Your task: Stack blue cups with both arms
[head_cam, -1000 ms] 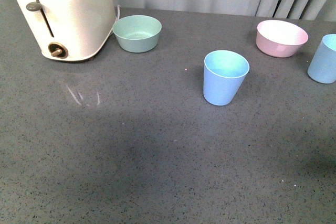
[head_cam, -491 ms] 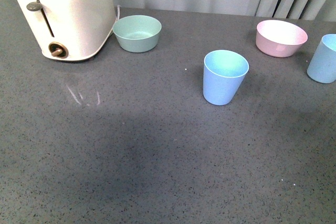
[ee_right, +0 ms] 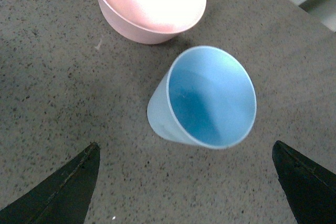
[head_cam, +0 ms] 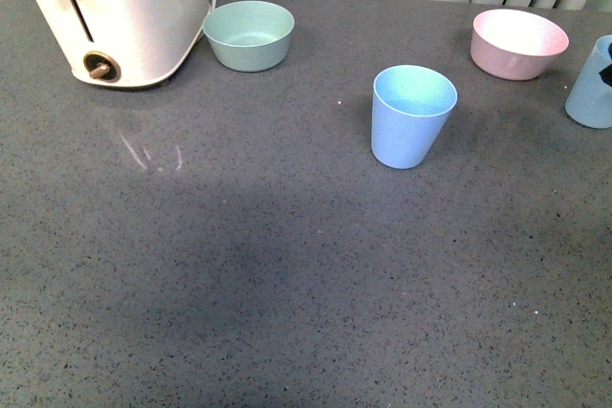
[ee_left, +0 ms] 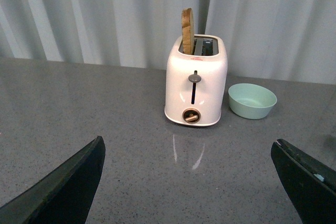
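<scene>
bench [head_cam: 239,284]: grey and speckled, bare across the lower half of the front view, no arm in sight there.
left end effector [ee_left: 187,141]: spread wide, gripping nothing, aimed at the toaster [ee_left: 195,85], with no blue cup in its wrist view. Risk: a long reach across to the centre blue cup, with room for a sideways sweep into it.
centre blue cup [head_cam: 411,117]: upright, mouth up, just right of the middle of the front view, standing alone. Risk: light and narrow-based, so easily toppled or shoved by a glancing finger.
right end effector [ee_right: 185,153]: spread wide and empty, seemingly poised over the right blue cup, not touching it.
right blue cup [head_cam: 591,83]: upright at the right edge of the front view, partly cut off, well apart from the centre blue cup. Risk: an off-centre squeeze on the tapered wall, tilting or squirting it out; then rim jamming on rim instead of nesting.
pink bowl [head_cam: 519,43]: upper right, near the right blue cup. Risk: a knock from a descending finger.
mint-green bowl [head_cam: 250,34]: upper left beside the toaster, far from both cups; little danger.
</scene>
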`<state>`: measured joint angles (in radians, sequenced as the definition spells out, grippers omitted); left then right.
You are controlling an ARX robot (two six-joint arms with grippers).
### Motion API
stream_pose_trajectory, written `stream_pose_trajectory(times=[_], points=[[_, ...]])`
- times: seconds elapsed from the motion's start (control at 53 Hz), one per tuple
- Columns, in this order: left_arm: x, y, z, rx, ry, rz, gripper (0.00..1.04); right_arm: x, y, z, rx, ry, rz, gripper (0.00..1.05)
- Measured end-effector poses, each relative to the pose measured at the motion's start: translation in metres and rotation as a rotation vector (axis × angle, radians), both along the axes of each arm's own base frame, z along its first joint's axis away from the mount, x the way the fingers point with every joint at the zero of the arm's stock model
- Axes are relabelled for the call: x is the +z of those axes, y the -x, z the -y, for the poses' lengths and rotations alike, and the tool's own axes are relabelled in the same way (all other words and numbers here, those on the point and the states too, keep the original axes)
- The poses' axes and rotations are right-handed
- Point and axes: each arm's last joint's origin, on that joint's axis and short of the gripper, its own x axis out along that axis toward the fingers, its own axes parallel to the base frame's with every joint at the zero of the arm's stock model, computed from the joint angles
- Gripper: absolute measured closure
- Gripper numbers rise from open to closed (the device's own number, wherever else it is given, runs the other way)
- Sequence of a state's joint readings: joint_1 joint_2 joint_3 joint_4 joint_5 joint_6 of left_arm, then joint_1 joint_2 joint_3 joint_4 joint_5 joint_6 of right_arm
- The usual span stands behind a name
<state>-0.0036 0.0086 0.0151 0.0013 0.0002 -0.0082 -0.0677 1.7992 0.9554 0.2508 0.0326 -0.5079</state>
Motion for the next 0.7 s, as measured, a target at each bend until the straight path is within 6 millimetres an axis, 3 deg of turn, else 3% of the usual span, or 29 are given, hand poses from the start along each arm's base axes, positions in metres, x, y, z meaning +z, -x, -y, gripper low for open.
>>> stream_pose_trajectory(times=[0.17,0.472,0.623,0.698], points=[[0.0,0.0,0.0,0.0,0.0,0.0,0.09,-0.012,-0.032,-0.011,0.026,0.048,-0.054,0.09],[0.0,0.0,0.0,0.0,0.0,0.0,0.09,-0.028,-0.045,-0.011,0.015,0.067,-0.096,0.09],[0.0,0.0,0.0,0.0,0.0,0.0,0.09,-0.035,-0.051,-0.01,0.014,0.071,-0.115,0.39],[0.0,0.0,0.0,0.0,0.0,0.0,0.09,-0.036,-0.052,-0.01,0.011,0.078,-0.123,0.48]])
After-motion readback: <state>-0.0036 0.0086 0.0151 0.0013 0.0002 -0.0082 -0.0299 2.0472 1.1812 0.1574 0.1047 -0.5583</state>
